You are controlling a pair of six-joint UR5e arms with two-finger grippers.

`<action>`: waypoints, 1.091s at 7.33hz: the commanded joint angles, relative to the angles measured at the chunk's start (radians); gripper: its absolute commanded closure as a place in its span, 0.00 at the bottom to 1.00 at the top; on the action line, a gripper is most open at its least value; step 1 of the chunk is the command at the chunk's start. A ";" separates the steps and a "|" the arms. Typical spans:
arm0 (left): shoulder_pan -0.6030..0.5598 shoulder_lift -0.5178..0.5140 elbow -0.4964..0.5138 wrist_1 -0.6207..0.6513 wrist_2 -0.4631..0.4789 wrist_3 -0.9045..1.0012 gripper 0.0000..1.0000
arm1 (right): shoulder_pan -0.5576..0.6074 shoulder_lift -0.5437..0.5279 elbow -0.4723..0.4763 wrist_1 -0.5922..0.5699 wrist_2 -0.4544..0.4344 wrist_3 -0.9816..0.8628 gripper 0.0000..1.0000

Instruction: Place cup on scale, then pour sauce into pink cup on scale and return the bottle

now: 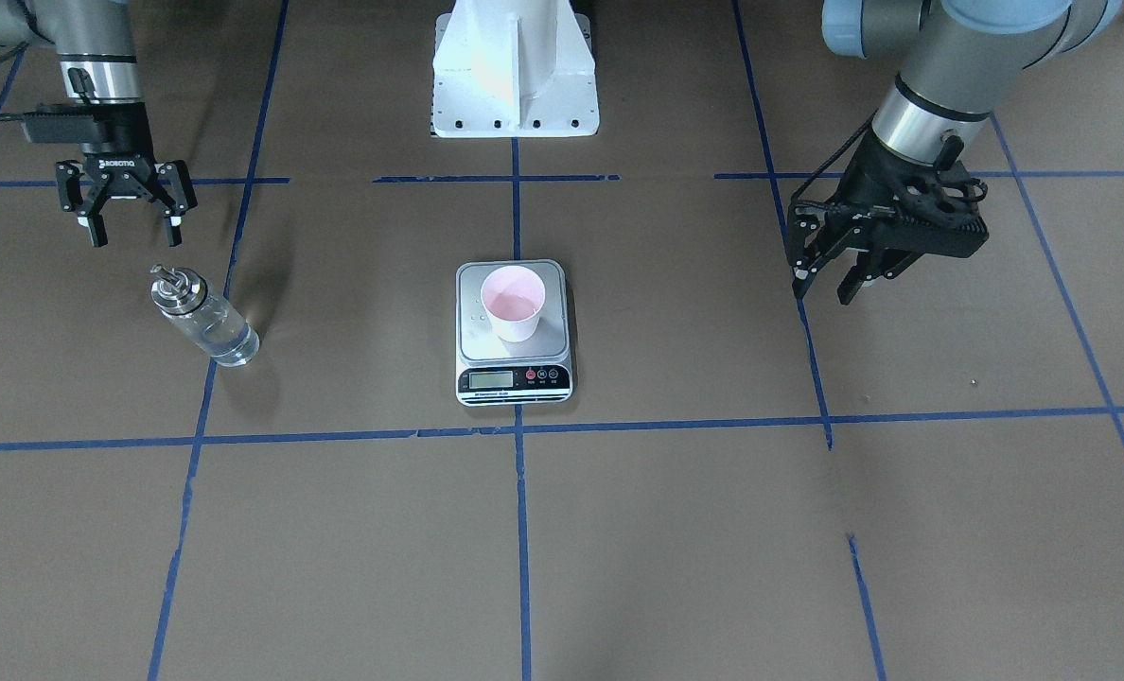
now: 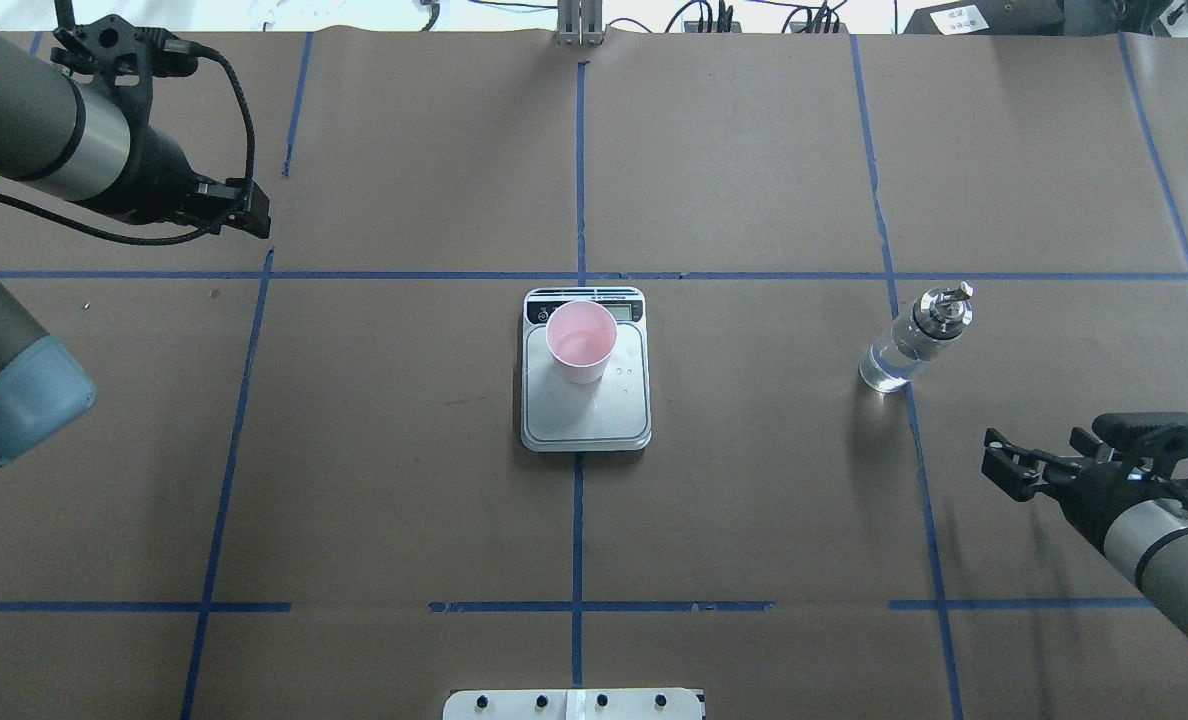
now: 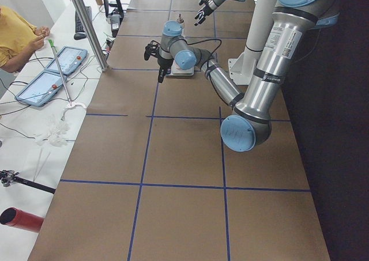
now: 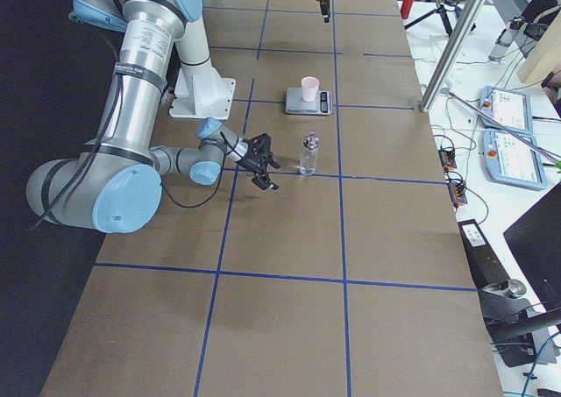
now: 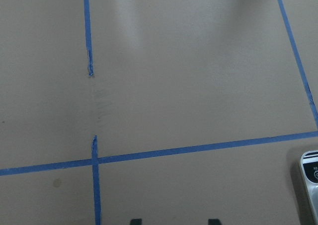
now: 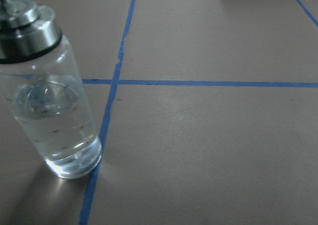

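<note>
Jaws both apart, bottle [image 6: 49, 111] spout cropped, scale [image 5: 309, 185] edge only.

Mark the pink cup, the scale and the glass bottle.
pink cup [image 2: 581, 338], overhead exterior view, inside of its open mouth.
scale [image 2: 589, 415], overhead exterior view, bare steel platform.
glass bottle [image 2: 896, 352], overhead exterior view, clear body below the metal collar.

- Reaches in from the right edge with the near arm, left gripper [image 3: 159, 74] hanging well away from the scale [image 3: 183, 72].
- Holds the far right gripper [image 3: 199, 18] near the bottle [image 3: 180, 20].
- Shows a person [image 3: 14, 33] in yellow at top left, near two blue tablets [image 3: 63, 59].
</note>
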 commanded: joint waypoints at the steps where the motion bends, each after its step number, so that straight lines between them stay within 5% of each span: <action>1: 0.000 0.040 0.009 -0.008 -0.001 0.078 0.46 | 0.284 0.003 -0.023 0.024 0.307 -0.257 0.00; 4: -0.201 0.081 0.167 -0.013 -0.203 0.425 0.46 | 0.753 0.135 -0.113 -0.095 0.831 -0.595 0.00; 8: -0.561 0.069 0.408 -0.002 -0.295 0.874 0.46 | 1.142 0.359 -0.137 -0.648 1.178 -1.096 0.00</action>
